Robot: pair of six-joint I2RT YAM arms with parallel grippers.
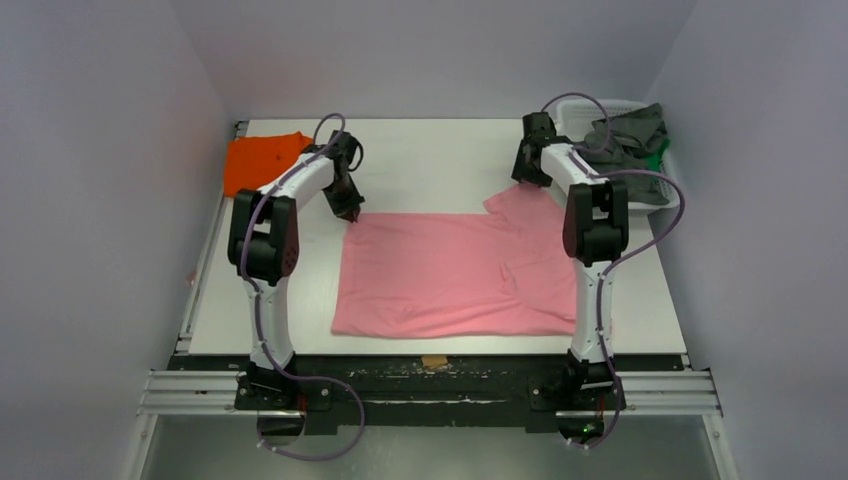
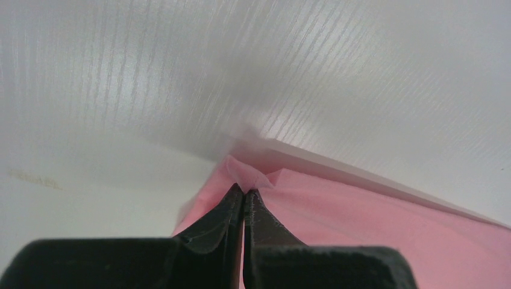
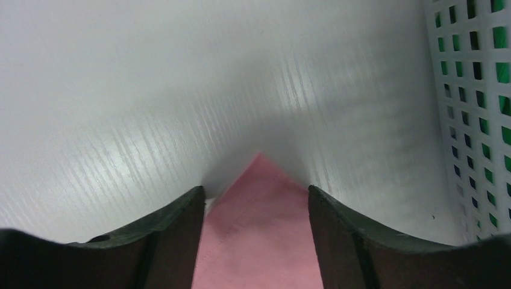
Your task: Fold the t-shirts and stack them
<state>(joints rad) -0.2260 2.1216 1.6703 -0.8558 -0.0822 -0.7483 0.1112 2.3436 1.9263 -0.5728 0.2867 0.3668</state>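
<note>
One corner hold so far: left fingers pinch the limp pink shirt; right fingers gape astride its sleeve tip.

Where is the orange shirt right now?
In the top view the orange t-shirt lies at the far left corner of the table, left of the left gripper and apart from the pink t-shirt spread in the middle.
</note>
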